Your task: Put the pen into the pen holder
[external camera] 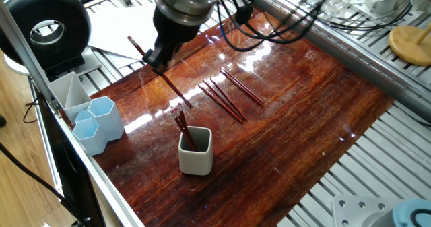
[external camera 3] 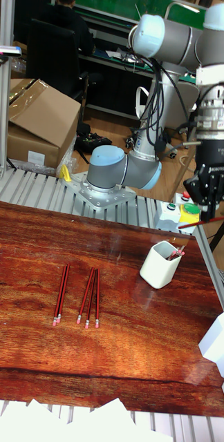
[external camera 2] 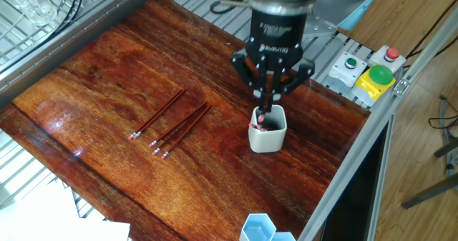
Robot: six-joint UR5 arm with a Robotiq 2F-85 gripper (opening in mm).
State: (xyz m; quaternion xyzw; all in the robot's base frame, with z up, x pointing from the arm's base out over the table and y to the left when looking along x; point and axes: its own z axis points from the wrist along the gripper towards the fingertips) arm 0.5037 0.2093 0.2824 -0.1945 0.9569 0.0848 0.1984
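The gripper hung above the tabletop, its fingers closed on a pen that slanted down from between them – in the tall view the pen stuck out almost level, its pink end to the right. The holder, an off-white cup, stood upright near the tabletop's edge, with a few pens already leaning inside it. From the other fixed view the held pen's tip sat right over the holder's mouth; from the first fixed view the gripper looked set back from the cup, so I could not tell how close the pen truly was. Five more pens lay flat on the wood well apart from the holder – two close together, three close together. Three pale blue hexagonal cups stood at the tabletop's corner, beside a grey tray
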